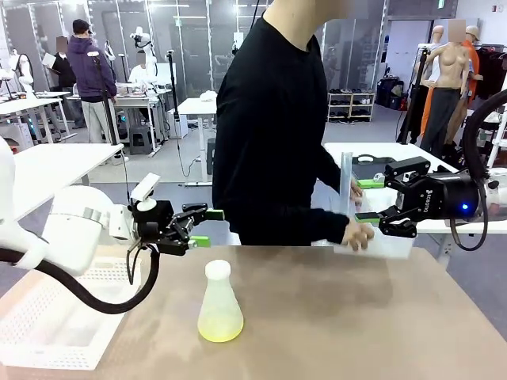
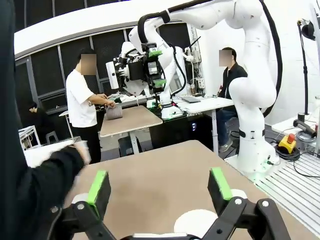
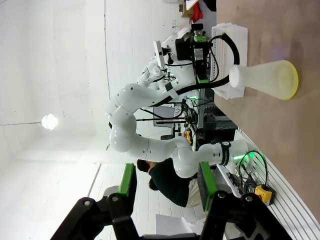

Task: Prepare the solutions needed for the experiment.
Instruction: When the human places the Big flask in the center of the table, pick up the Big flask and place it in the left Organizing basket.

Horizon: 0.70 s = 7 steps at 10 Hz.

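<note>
One frosted conical flask [image 1: 219, 305], yellow solutions [image 1: 219, 328]; both tools spread, w/o load.

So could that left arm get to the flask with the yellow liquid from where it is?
Probably yes: the left gripper is open and empty, the flask stands alone on the table just below, with nothing between them.

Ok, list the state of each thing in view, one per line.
Erlenmeyer flask: upright on the table, capped, shallow pale yellow solution at the bottom.
Left gripper: open, empty.
Right gripper: part open, empty.
Person's hand: on a white tray at the table's far edge.
</note>
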Motion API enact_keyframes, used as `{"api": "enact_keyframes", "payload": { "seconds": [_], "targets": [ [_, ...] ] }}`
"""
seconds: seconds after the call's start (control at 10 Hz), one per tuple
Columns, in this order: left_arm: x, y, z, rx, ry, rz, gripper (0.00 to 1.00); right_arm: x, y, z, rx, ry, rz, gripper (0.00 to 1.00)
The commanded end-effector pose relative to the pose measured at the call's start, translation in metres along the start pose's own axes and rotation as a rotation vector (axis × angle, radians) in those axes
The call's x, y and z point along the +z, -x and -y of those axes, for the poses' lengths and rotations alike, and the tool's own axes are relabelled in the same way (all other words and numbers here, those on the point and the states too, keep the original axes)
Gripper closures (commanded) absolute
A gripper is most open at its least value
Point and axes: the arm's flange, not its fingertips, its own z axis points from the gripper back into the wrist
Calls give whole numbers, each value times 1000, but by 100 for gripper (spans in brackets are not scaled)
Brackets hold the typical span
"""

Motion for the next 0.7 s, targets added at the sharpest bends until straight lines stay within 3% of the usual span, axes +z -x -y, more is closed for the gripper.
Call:
{"api": "enact_keyframes", "payload": {
  "seconds": [0.0,0.3,0.6],
  "targets": [
    [1,10,-8,14,65,27,0,0,1,0,1,-4,-4,37],
    [16,21,1,25,205,-30,0,0,1,0,1,-4,-4,37],
    [32,29,-3,51,249,-51,0,0,1,0,1,-4,-4,37]
  ]
}}
